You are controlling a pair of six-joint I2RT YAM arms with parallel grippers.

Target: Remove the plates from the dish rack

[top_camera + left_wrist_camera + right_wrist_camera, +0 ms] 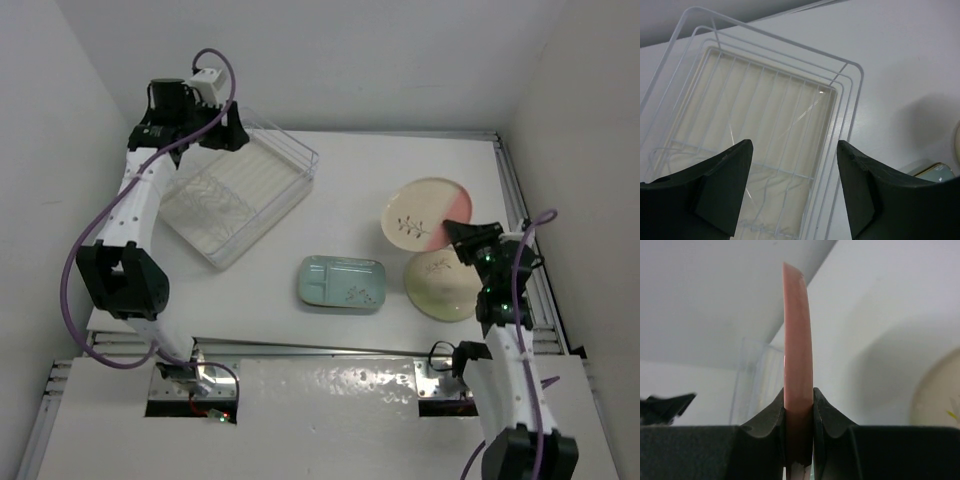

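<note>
On the white table (380, 170), the clear dish rack (240, 195) sits at the far left. Both views of it show only its ribbed base and a thin wire insert, with no plates inside. Well apart to its right lie three pieces. A teal divided plate (343, 283) lies flat near the middle and a round cream plate (445, 288) lies flat at the near right. Just beyond that one is the pink-segment plate (420, 215).

The right gripper (468, 240) is clamped on the pink rim of this last plate. Its wrist view shows the rim edge-on, pinched between both pads in a deep bite. Whether the plate rests on the table I cannot tell. The left gripper (795, 185) hangs over the rack's far corner, jaws spread wide with nothing between them.

These plates look rigid, smooth and glossy, so probably slippery and liable to chip if dropped. With a rim pinch the weight hangs off one side and could lever the plate out. The rim looks the only practical hold, taken as deep as the lip allows and kept low.
</note>
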